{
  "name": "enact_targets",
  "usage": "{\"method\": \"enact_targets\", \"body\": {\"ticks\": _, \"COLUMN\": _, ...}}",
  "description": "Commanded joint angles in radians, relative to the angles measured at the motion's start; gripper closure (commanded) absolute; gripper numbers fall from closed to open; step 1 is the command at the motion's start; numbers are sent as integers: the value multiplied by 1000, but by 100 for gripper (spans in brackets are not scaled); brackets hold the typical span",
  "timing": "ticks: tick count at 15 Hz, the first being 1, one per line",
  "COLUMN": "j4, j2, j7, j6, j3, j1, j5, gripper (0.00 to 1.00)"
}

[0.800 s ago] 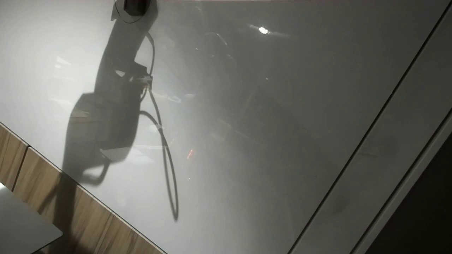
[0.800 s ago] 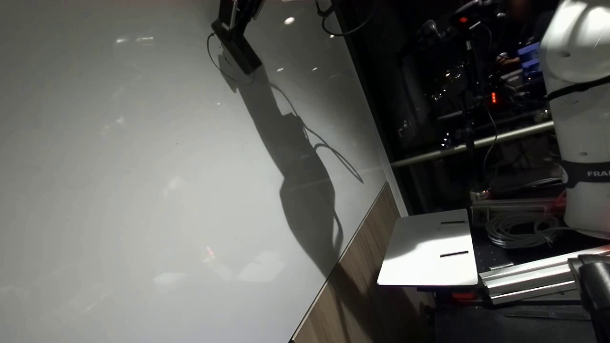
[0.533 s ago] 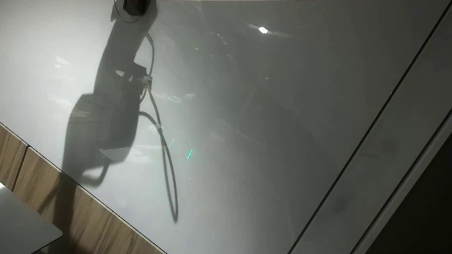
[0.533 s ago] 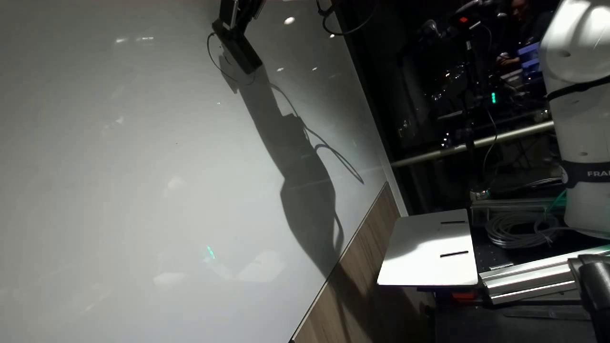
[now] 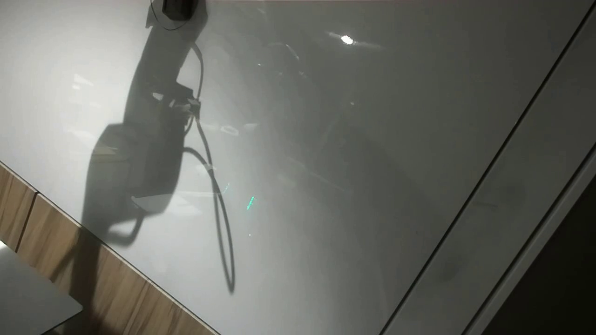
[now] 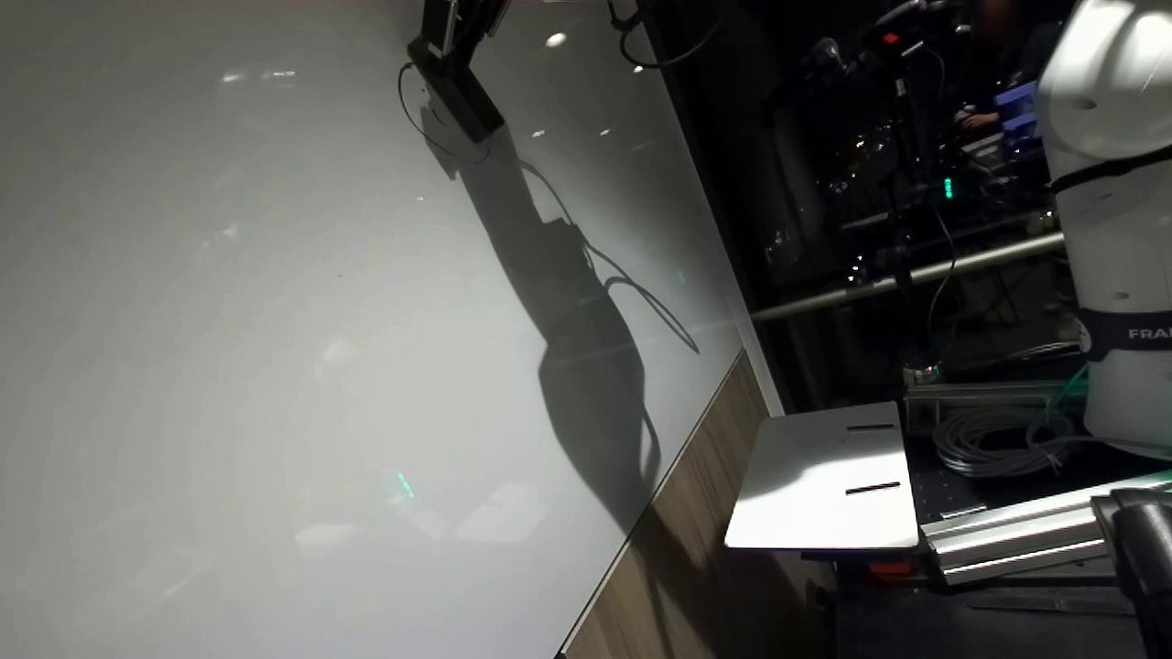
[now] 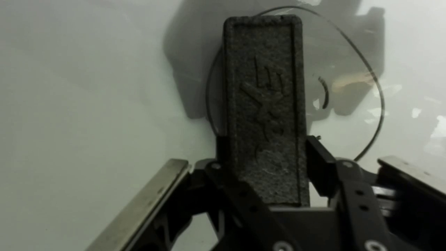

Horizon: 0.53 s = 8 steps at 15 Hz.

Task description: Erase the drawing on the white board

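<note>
Glossy and grey-white, the white board (image 6: 275, 384) fills most of both exterior views. Its drawing shows in the wrist view as a thin dark round outline (image 7: 382, 104), with a short thick arc (image 7: 326, 93) inside it. Part of that outline is hidden behind a dark grey oblong eraser (image 7: 266, 104), which has marks scratched into its back. My gripper (image 7: 268, 157) is shut on the eraser, one finger along each long side. At the top of an exterior view the eraser (image 6: 458, 96) lies over the drawing, tilted in the picture. Whether it touches the board I cannot tell.
A brown wooden strip (image 5: 93, 260) borders the board. Beside it sits a pale flat plate (image 6: 824, 494), near the white robot arm (image 6: 1122, 247), a coiled cable (image 6: 957, 444) and a metal profile (image 6: 1025, 531). The arm's shadow (image 6: 586, 366) falls across the board.
Small light reflections on the board have turned from red to green. The eraser, gripper and drawing show no clear movement.
</note>
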State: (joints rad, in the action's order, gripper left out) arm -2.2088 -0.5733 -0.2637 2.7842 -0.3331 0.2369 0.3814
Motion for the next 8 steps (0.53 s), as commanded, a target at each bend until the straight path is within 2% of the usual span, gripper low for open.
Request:
{"method": "enact_targets", "body": {"ticks": 1, "j4": -161, "j2": -41, "j7": 23, "j6": -24, "j3": 21, "j1": -13, "j5": 18, "gripper": 70}}
{"method": "enact_targets", "body": {"ticks": 3, "j4": -185, "j2": -53, "j7": 37, "j6": -56, "j3": 33, "j1": -25, "j5": 16, "gripper": 70}}
{"method": "enact_targets", "body": {"ticks": 7, "j4": -423, "j2": -80, "j7": 126, "j6": -118, "j3": 106, "j1": -98, "j5": -13, "gripper": 70}}
{"method": "enact_targets", "body": {"ticks": 8, "j4": -485, "j2": -81, "j7": 139, "j6": -103, "j3": 124, "j1": -103, "j5": -7, "gripper": 70}}
